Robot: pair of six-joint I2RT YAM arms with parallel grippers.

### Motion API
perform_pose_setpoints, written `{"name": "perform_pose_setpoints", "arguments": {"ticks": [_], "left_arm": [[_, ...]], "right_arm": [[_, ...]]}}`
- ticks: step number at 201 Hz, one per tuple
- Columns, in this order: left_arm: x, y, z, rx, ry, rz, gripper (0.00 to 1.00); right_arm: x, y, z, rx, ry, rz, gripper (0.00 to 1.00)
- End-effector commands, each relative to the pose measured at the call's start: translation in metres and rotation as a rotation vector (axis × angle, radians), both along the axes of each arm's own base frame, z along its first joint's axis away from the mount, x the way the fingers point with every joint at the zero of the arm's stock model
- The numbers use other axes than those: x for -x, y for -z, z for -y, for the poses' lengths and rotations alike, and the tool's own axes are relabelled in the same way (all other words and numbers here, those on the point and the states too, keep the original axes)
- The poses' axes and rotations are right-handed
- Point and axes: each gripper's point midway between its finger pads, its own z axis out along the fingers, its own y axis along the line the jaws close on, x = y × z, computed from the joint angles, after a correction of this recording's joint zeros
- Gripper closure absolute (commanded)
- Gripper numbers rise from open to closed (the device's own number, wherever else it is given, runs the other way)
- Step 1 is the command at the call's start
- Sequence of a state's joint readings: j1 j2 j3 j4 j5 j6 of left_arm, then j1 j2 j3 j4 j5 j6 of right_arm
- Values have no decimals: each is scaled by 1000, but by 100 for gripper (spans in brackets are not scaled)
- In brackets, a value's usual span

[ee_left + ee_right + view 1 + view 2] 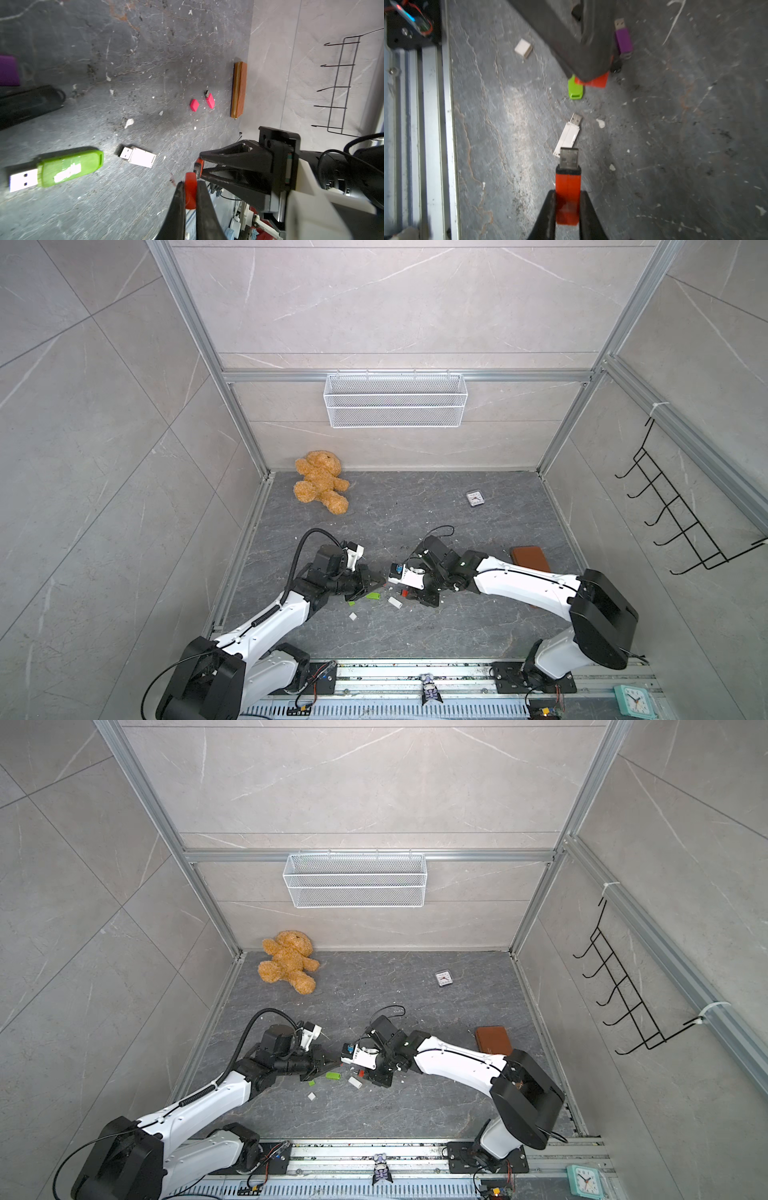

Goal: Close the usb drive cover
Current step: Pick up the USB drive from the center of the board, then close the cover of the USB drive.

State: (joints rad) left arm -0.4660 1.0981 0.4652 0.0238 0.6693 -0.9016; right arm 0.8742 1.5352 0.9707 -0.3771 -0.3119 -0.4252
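Observation:
My right gripper (pixel 568 193) is shut on the rear of an orange-red usb drive (pixel 568 182), whose bare metal plug (pixel 569 159) sticks out ahead. My left gripper (pixel 190 182) is shut on the matching orange-red cover (pixel 190 192). Both grippers hang low over the dark floor near its front middle, tips facing each other. In the left wrist view the drive's plug (pixel 197 167) sits close to the cover, with a small gap between them. In a top view the left gripper (pixel 379 583) and the held drive (pixel 404 593) are a short way apart.
Under the grippers lie a green drive (pixel 70 166), a white drive (pixel 138 155), a white cap (pixel 523 48) and a purple drive (pixel 623 39). A pink drive (pixel 209 99) and pink cap (pixel 194 105) lie towards the brown case (pixel 530 559). A teddy bear (pixel 320 487) and small clock (pixel 473 498) sit farther back.

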Motion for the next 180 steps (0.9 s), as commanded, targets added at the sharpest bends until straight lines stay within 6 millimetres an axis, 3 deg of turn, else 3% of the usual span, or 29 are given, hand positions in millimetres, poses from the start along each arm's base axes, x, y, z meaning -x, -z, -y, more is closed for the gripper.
{"name": "perform_pose_setpoints", "arguments": {"ticks": [1, 180], "left_arm": [[-3, -23, 9, 81, 31, 42, 100], [3, -20, 11, 81, 45, 50, 100]], "right_arm": [[-5, -12, -13, -94, 76, -11, 86], [-14, -32, -33, -188, 116, -12, 86]]}}
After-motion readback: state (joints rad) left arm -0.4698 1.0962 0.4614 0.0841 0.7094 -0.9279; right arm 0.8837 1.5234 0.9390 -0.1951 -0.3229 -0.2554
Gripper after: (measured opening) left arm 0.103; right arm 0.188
